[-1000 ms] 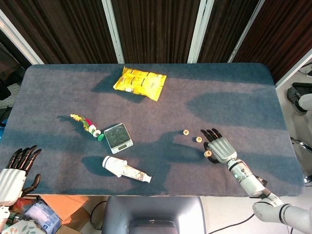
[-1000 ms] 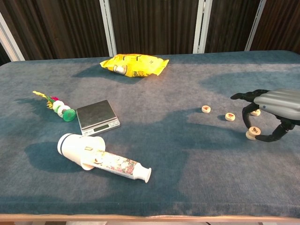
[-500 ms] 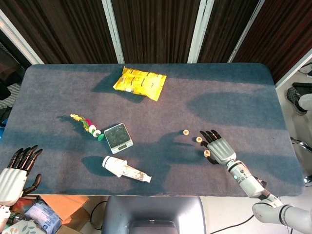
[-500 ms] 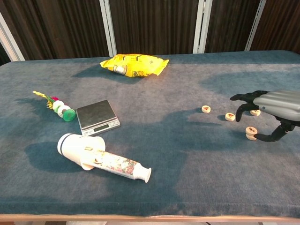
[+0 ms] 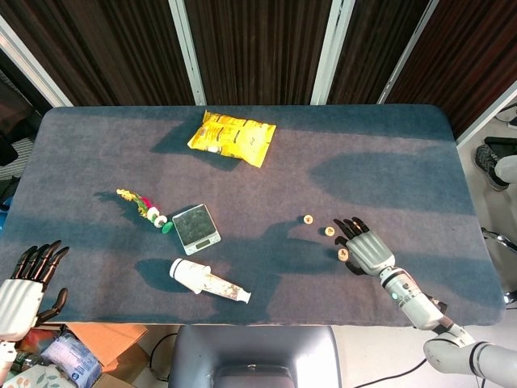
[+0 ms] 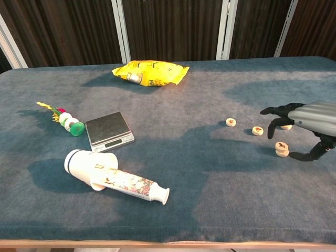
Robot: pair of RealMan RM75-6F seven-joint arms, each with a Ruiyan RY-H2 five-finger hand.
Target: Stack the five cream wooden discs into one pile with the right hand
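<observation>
Lower left of the head view: left hand (image 5: pixel 20 287) idles off the surface (image 5: pixel 388 170) edge, fingers spread, holding nothing.

Left half of the surface, chest view: bead toy (image 6: pixel 65 119), small scale (image 6: pixel 108 129), white tube (image 6: pixel 116 177) lying on its side, yellow snack bag (image 6: pixel 150 72) at upper centre. None belong to the task.

Right of centre, chest view: lone disc (image 6: pixel 230 122), then a second lone disc (image 6: pixel 257 130), both flat and apart. Further right, a short pile (image 6: pixel 282 149), seemingly two discs high. One more disc (image 6: pixel 286 126) shows partly behind the fingers (image 6: pixel 274 127).

Far right: right hand (image 6: pixel 307 123) hovers just beside the pile, fingers apart and arched, empty, not touching it.

Judgement: stacking is partly done; pile apparently at two, three discs loose. Step in hand is the gap between placements. Next move calls for pinching a nearby loose disc by its rim, lifting clear, and setting it squarely on the pile without nudging it.
</observation>
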